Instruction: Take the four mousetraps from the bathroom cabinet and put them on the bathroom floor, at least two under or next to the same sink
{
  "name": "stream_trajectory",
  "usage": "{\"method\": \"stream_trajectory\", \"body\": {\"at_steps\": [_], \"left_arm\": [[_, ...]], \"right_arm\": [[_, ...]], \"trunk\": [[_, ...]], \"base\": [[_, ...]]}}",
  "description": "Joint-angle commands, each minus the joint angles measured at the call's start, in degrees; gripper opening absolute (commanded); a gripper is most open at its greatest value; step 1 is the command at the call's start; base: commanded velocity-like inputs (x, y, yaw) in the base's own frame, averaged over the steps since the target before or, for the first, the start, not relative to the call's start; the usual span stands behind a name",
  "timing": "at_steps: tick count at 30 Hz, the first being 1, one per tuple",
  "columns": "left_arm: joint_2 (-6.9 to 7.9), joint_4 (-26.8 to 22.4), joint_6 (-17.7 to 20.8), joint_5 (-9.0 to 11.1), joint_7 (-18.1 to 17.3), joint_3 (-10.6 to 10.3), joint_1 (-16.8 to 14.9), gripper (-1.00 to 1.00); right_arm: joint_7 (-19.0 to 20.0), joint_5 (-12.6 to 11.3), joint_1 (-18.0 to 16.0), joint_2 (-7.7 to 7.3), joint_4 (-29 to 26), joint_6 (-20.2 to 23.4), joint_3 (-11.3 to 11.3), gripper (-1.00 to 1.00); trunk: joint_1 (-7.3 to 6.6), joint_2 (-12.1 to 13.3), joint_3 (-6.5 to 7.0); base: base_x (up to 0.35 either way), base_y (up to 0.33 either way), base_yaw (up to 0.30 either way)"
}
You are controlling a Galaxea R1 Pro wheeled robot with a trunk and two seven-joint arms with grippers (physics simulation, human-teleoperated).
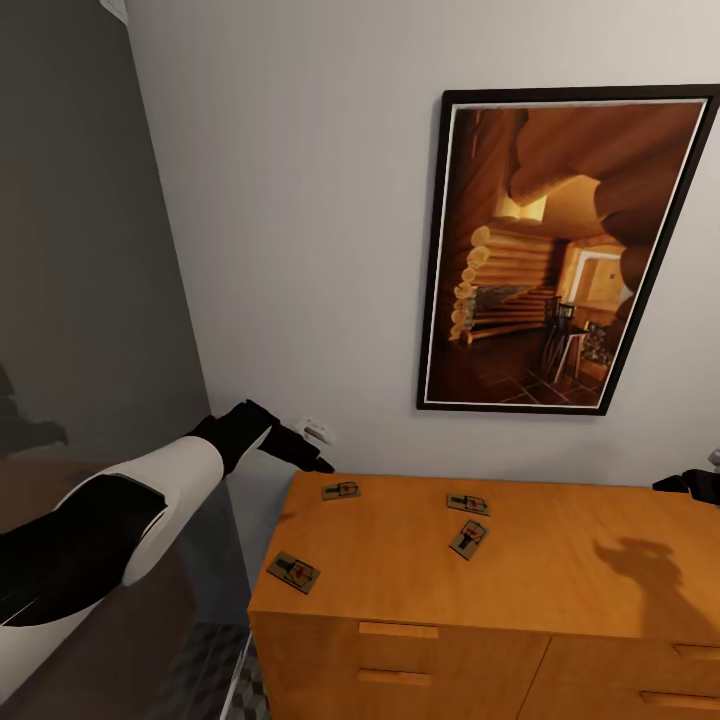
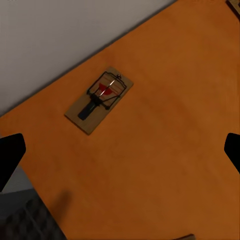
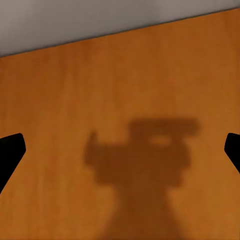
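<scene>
Several mousetraps lie flat on the orange-brown cabinet top [image 1: 560, 570]: one near the back left [image 1: 341, 490], two close together mid-top [image 1: 467, 504] [image 1: 468, 539], one at the front left corner [image 1: 293, 572]. My left gripper [image 1: 312, 452] hovers open above the cabinet's back left corner, just left of the nearest trap. In the left wrist view that mousetrap [image 2: 99, 100] lies ahead of the open left gripper [image 2: 120, 155], untouched. My right gripper [image 1: 690, 484] hangs open over the cabinet's right side; the right gripper [image 3: 120, 150] has bare wood and its own shadow below it. The sink is out of view.
A framed log-cabin picture [image 1: 560, 250] hangs on the white wall behind the cabinet. A dark grey panel [image 1: 90, 250] stands close on the left. Drawer handles [image 1: 398, 630] line the cabinet front. A strip of patterned floor [image 1: 205, 670] is visible left of the cabinet.
</scene>
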Motion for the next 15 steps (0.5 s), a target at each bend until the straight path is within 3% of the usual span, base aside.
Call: {"method": "stream_trajectory", "body": {"at_steps": [1,5,15], "left_arm": [[-0.01,-0.07,0.38,-0.57,0.08,0.48,0.01,1.00],[-0.01,-0.01,0.39,-0.53,1.02,0.52,0.02,1.00],[-0.08,0.02,0.37,-0.09,1.63,0.57,0.01,1.00]], "right_arm": [[0.37,0.55,-0.01,0.00,-0.07,0.14,-0.12,1.00],[0.36,0.55,-0.01,0.01,-0.07,0.14,-0.11,1.00],[0.34,0.55,-0.01,0.01,-0.07,0.10,-0.11,1.00]], "trunk": [[0.02,-0.05,-0.03],[0.02,-0.05,-0.03],[0.02,-0.05,-0.03]], "base": [[0.007,0.000,0.000],[0.072,0.000,0.000],[0.199,0.000,0.000]]}}
